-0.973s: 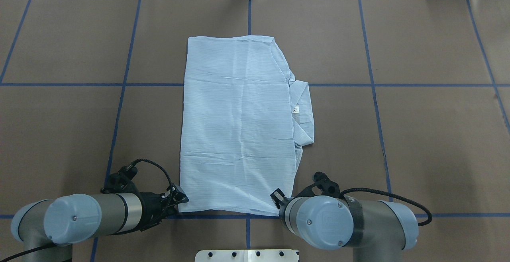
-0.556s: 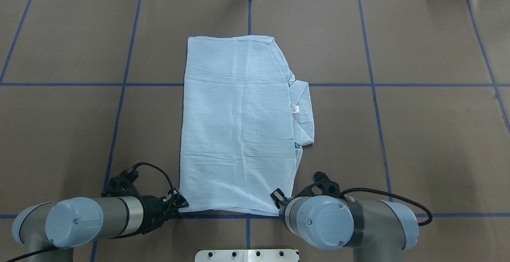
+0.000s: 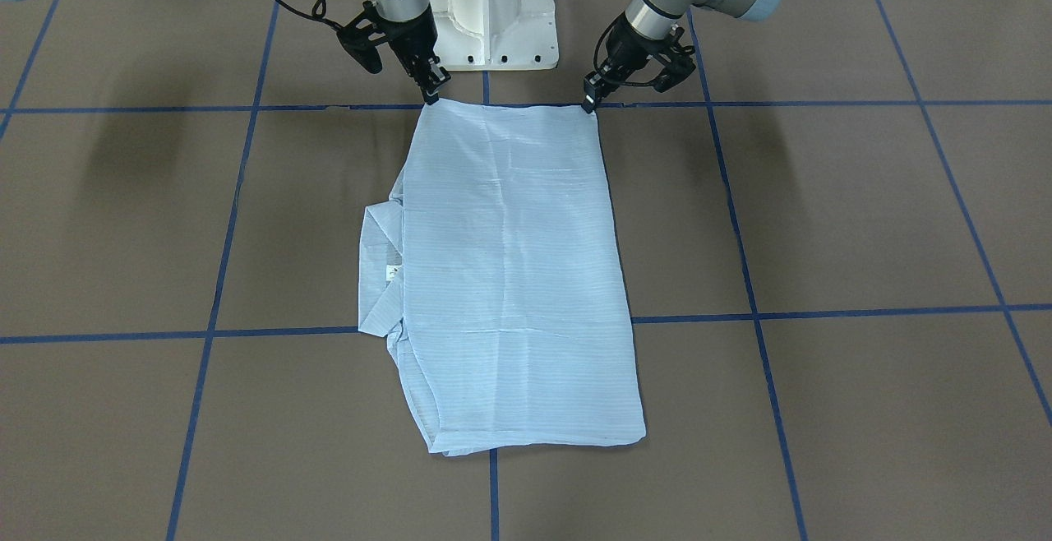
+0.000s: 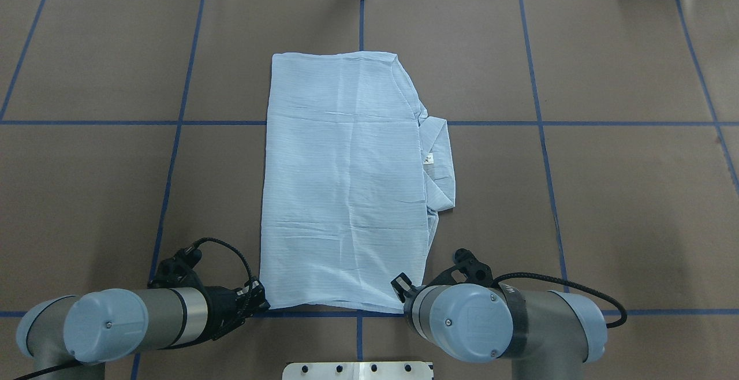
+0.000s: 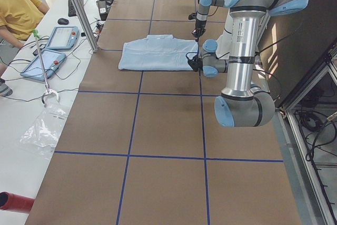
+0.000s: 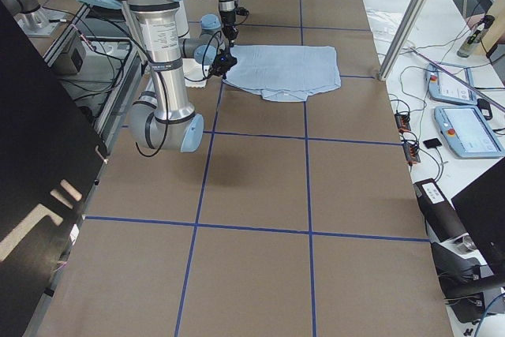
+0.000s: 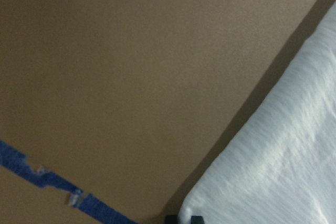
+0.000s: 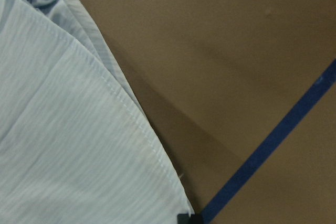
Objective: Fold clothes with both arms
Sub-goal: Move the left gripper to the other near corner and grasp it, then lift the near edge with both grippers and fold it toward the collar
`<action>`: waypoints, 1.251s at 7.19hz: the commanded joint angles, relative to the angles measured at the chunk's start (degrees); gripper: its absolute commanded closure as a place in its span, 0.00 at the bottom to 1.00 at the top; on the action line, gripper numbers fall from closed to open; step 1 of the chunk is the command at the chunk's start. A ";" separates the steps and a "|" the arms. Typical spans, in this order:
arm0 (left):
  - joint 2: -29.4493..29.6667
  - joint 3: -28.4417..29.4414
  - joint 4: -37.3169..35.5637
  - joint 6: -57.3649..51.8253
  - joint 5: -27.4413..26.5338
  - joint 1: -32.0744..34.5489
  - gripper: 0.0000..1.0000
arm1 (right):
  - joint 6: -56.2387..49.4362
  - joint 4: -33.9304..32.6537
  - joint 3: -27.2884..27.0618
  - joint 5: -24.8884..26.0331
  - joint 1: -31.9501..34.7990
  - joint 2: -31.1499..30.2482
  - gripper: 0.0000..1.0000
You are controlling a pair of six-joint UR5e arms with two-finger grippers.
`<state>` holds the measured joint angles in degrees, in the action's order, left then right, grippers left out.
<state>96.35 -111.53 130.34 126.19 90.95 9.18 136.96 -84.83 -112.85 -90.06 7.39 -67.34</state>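
A thin, light blue, finely striped button-up shirt (image 4: pixel 346 183) is lying flat on the brown paper-covered table (image 4: pixel 606 195), straight out in front of the robot's white pedestal base (image 3: pixel 493 15). Its nearest short edge is lying just beyond the base.

The garment is already showing as a long, tidy rectangle running away from the base, with no sleeve lying loose. The collar (image 4: pixel 439 160) and its small white neck tag (image 4: pixel 428 159) are sticking out along the long side that is to the robot's right of the base.

Both silver-grey arms are reaching down at the edge closest to the base. The black two-finger left gripper (image 3: pixel 588 104) is touching one corner of that edge and the black two-finger right gripper (image 3: pixel 431 97) is touching the other. In each wrist view only dark fingertips are showing at the very bottom, against the cloth corner. Whether either pair is pinching the fabric or merely resting on it cannot be told from any view.

By the look of it, the lengthwise folds are finished and the work is standing past its midpoint. What appears to be remaining is lifting the near edge and carrying it away from the base, over the body of the shirt, to shorten the rectangle. That may be needed more than once, and the protruding collar may be needing a tuck.
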 commanded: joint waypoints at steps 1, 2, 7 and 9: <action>0.24 -5.43 -4.54 -0.16 0.71 0.14 1.00 | 0.23 -0.60 -2.62 0.32 0.42 -0.33 1.00; 0.15 -8.76 -6.57 -0.59 2.28 0.49 1.00 | 0.24 -0.69 -4.55 0.23 1.30 -0.42 1.00; 5.06 -8.53 -8.70 -7.18 13.54 18.83 1.00 | -5.18 -4.56 -7.65 -10.39 17.89 2.73 1.00; 12.58 -2.77 -13.68 -12.70 17.31 26.91 1.00 | -7.14 -4.30 -1.20 -13.37 25.27 7.80 1.00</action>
<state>104.14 -118.00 119.67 116.69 106.06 31.08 131.13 -89.20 -118.39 -101.23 28.06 -63.11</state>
